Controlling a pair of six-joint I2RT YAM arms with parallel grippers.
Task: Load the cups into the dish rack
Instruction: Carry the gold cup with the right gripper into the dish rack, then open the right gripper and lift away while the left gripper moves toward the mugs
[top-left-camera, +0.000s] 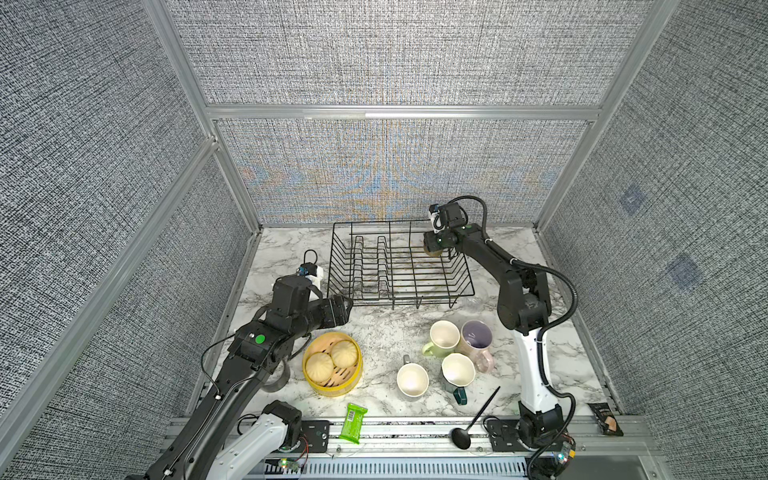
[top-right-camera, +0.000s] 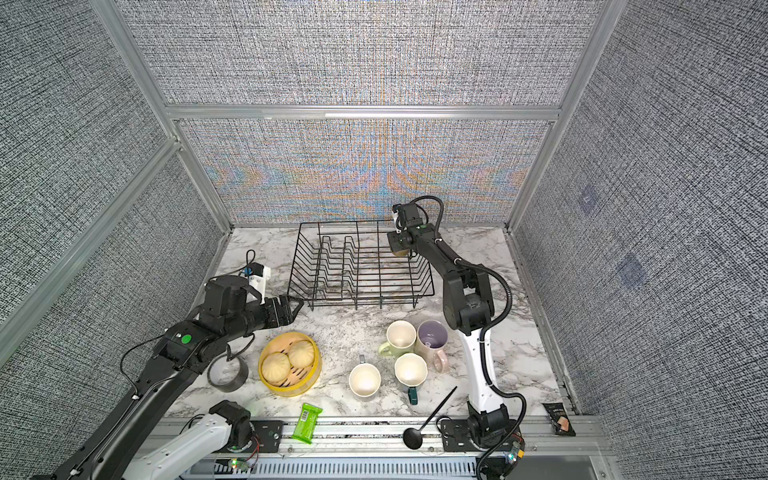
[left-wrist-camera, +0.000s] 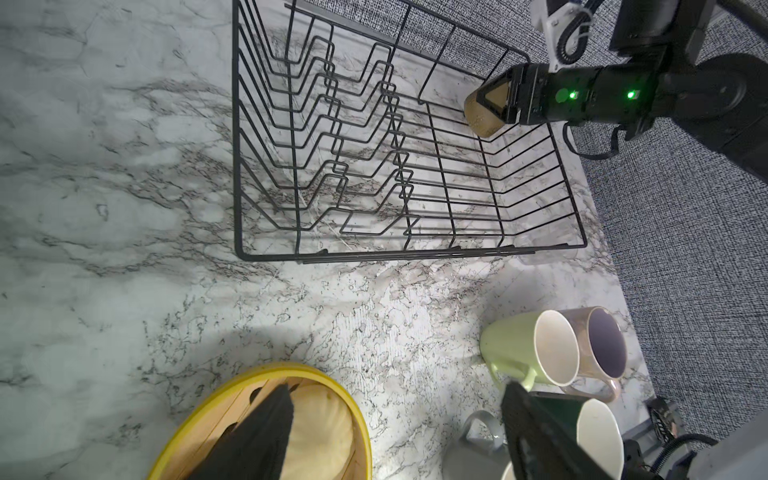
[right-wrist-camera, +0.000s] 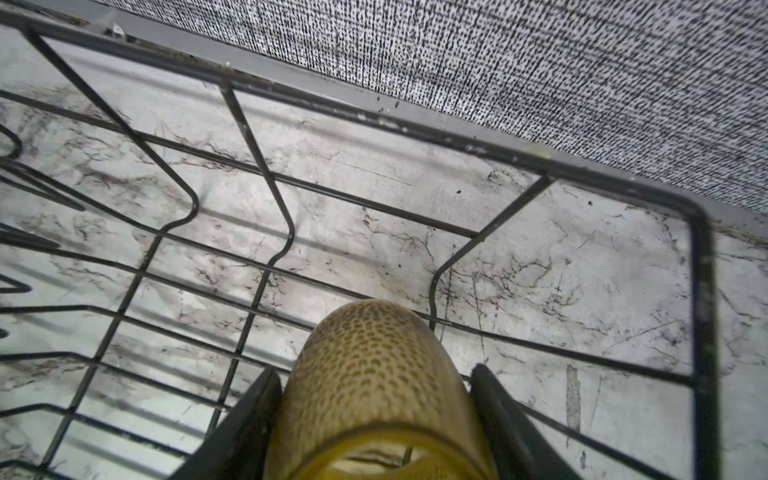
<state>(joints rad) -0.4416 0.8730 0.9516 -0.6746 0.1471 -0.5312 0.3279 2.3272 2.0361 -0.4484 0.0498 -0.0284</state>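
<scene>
Amber tumbler (left-wrist-camera: 482, 120) held at dish rack (top-left-camera: 399, 266) corner.
Right gripper (right-wrist-camera: 374, 372) jaws clamp the tumbler; left gripper (top-right-camera: 296, 311) jaws gape, empty. Green packet (top-left-camera: 353, 423) barcode label: print illegible.

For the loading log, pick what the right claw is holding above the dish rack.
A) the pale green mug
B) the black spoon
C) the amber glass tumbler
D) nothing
C: the right claw has a finger on either side of the dimpled amber glass tumbler, just inside the dish rack by its far corner.
</scene>
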